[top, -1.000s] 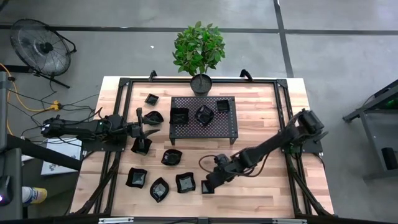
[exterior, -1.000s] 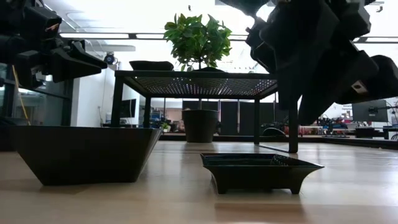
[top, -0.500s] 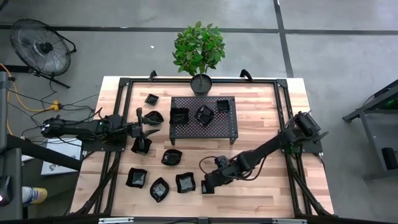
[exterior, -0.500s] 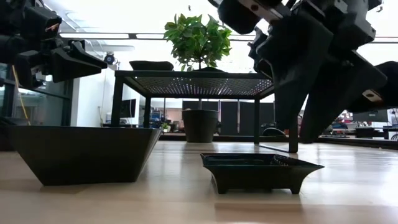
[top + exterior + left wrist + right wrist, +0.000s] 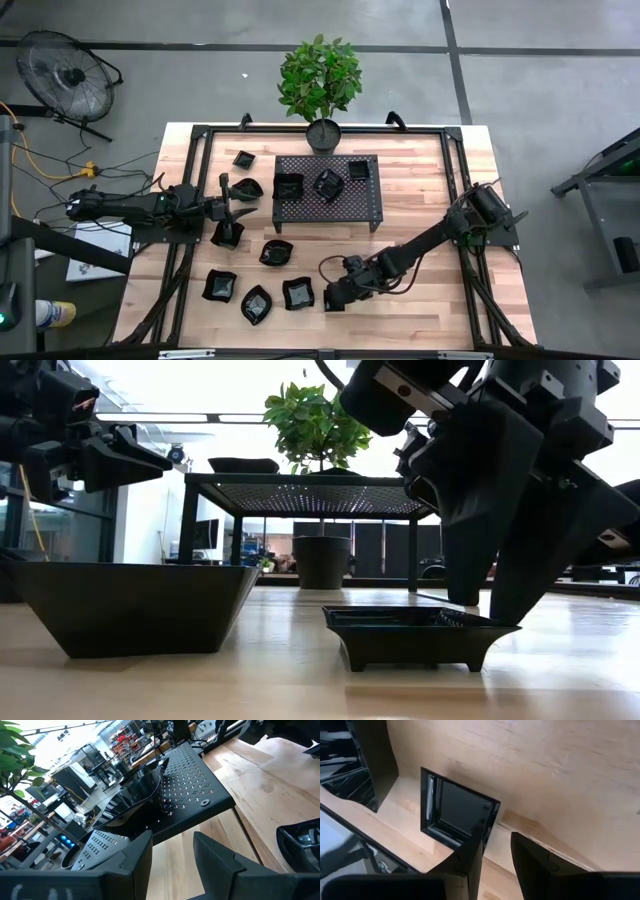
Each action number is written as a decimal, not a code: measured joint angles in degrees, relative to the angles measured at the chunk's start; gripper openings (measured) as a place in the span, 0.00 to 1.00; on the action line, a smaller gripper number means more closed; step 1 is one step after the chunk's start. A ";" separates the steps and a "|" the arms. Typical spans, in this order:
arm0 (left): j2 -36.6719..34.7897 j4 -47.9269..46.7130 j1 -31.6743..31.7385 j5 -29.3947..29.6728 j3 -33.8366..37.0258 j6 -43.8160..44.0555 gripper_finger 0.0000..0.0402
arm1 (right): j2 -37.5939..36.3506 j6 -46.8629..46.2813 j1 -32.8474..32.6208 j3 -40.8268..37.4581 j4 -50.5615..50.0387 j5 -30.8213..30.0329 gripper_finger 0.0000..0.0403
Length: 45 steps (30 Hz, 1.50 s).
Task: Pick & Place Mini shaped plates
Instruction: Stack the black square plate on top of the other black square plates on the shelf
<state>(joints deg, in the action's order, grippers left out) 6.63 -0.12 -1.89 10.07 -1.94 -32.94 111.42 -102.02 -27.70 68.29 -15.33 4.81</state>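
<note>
A small square black plate [image 5: 333, 300] lies flat on the table near its front edge; it also shows in the low view [image 5: 415, 632] and the right wrist view [image 5: 455, 812]. My right gripper [image 5: 333, 294] is open and low over it, its fingers on either side of one rim [image 5: 490, 822]. My left gripper [image 5: 232, 200] is open and empty, held above the table left of the rack. Three plates [image 5: 329, 183] sit on the black perforated rack [image 5: 370, 205]. Several more plates [image 5: 276, 252] lie on the table's left half. My right gripper comes from above, pointing down, with one finger [image 5: 472, 852] over the plate's hollow and the other [image 5: 530, 857] outside its rim. In the low view the fingertips [image 5: 497, 618] reach rim height. Whether they touch the plate I cannot tell.
A potted plant [image 5: 320, 85] stands at the table's far edge behind the rack. A larger black dish [image 5: 130, 605] sits close to the low camera at the left. Bare wood [image 5: 420, 190] lies right of the rack.
My right gripper has gone down toward the square plate and slightly toward the table's near edge, so its fingertips now stand at the plate's rim. The plate has not moved.
</note>
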 joint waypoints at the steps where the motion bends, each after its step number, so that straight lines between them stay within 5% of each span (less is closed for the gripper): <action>1: 0.00 0.00 0.00 0.00 0.00 0.01 0.35 | 0.00 0.00 0.00 0.00 -0.02 -0.02 0.24; 22: 0.00 0.02 0.00 -0.02 0.00 0.00 0.35 | 2.10 1.51 0.26 1.29 0.44 -0.89 0.24; 36: 0.00 0.00 0.00 -0.02 0.00 0.01 0.35 | 2.10 4.24 0.31 1.31 0.26 -1.44 0.02; 45: 0.00 0.00 0.00 -0.02 0.00 0.01 0.35 | 0.43 6.77 0.31 2.29 -0.17 -1.62 0.01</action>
<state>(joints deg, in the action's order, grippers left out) 6.63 -0.12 -1.89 10.04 -1.94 -32.93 111.84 -95.25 -27.40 70.58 -15.50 3.20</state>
